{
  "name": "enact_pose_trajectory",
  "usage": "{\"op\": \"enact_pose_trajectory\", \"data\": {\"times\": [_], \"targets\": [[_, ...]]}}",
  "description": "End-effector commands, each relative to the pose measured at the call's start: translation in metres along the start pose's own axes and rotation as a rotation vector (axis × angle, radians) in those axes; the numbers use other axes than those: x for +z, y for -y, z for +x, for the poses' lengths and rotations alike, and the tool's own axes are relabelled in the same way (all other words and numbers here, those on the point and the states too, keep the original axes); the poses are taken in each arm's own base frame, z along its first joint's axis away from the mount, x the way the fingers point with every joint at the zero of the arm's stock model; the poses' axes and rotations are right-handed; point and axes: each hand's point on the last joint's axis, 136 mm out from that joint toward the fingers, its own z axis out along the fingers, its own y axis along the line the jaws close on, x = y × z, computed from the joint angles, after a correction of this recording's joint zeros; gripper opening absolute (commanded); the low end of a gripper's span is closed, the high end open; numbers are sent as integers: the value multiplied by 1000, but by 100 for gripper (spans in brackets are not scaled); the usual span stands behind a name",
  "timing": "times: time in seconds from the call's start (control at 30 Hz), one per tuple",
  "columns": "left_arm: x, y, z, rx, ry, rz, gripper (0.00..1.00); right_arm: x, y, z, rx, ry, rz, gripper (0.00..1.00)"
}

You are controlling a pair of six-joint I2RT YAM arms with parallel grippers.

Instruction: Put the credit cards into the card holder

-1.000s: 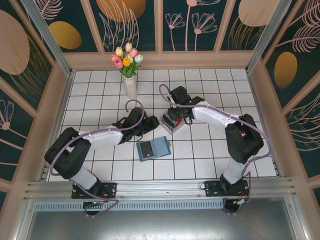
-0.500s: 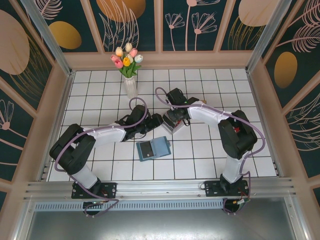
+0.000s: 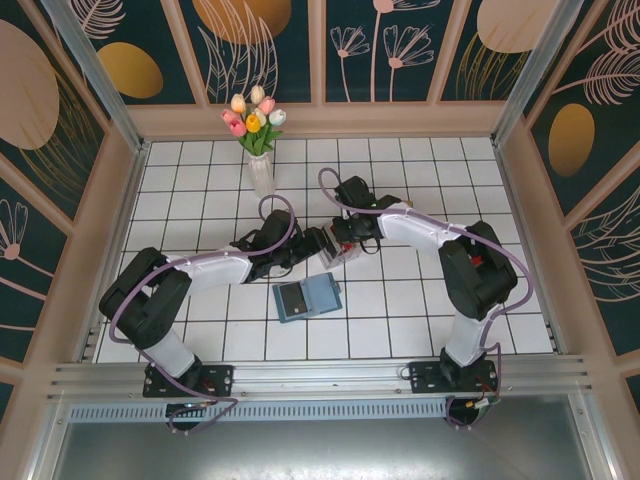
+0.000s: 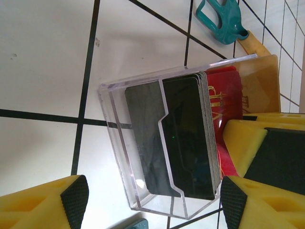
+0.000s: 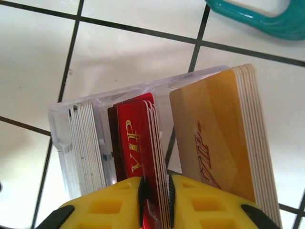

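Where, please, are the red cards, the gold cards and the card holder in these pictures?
red cards (image 5: 136, 143), right wrist view, face of the front card.
gold cards (image 5: 209, 129), right wrist view, face of the front card.
card holder (image 3: 307, 297), top external view, its middle.

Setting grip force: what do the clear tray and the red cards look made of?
Clear tray: rigid transparent plastic, probably acrylic, going by its see-through walls and glinting edges. Red cards: thin, stiff, glossy, apparently plastic, with gold VIP print; they stand on edge unbent.

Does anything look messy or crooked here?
Nothing is spilled or broken. The clear tray sits crooked across the tile lines, and the right claw seems to pinch several red cards at once instead of one.
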Motion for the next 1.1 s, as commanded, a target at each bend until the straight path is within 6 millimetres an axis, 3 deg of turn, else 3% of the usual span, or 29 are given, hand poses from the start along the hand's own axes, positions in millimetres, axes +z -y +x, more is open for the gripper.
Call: {"op": "enact_pose_trajectory", "data": {"times": [0.0,0.23,0.53,0.83,1.07], "targets": [[3,3,-7,-5,14,1,75,-6,-16,12,19,-26,-17,28],[2,-2,-10,-8,28,-21,75,-6,0,4,-154,-3,198,37],[-4,-8,-12,-18,55,-40,75,-2,7,4,-233,7,294,38],[-5,-6,-14,-20,61,-35,75,-13,4,-7,-246,49,299,38],[-6,-7,-13,-24,64,-36,74,3,8,10,-274,-10,323,37]]}}
